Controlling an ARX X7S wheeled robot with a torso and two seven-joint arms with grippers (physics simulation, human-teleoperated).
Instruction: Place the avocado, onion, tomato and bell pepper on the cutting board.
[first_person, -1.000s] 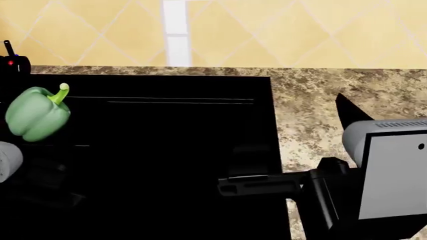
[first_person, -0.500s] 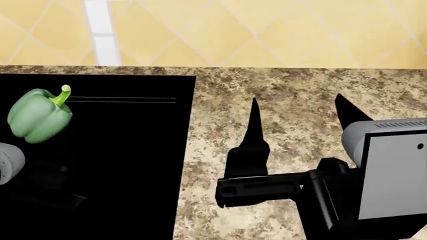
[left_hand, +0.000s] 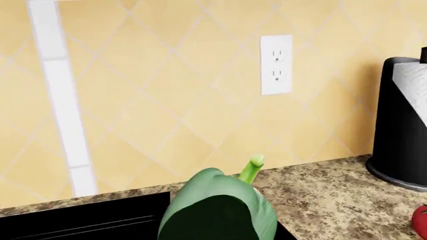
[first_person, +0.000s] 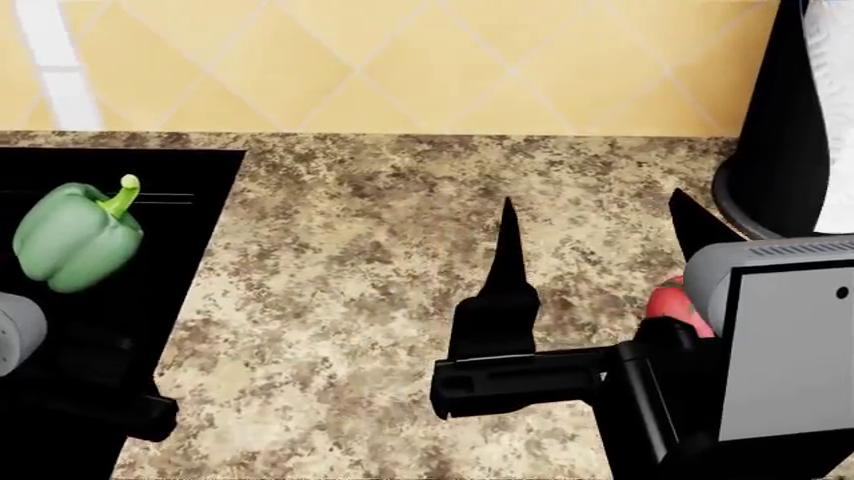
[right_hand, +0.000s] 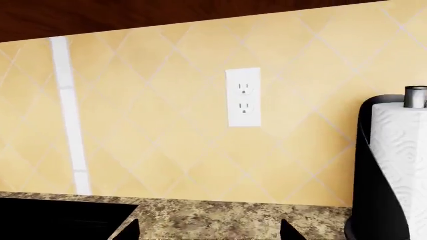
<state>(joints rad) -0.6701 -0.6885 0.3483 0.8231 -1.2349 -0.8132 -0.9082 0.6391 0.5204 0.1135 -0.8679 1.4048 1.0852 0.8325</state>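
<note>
Holding: the left gripper (first_person: 74, 300) carries the bell pepper (first_person: 76, 238) above the black cooktop (first_person: 187, 170), stem up; its fingers are mostly hidden but look clamped on the pepper.
Left arm: low at the head view's left edge, grey wrist just showing.
Right arm: reaching forward over the granite counter (first_person: 360, 250); right gripper (first_person: 594, 225) has its two dark fingertips well apart, nothing between them.
Tomato (first_person: 677, 305): on the counter, partly hidden behind the right arm, near the paper towel holder (first_person: 781, 130).
Writing: none readable; a blank wall outlet (right_hand: 243, 97) only.
</note>
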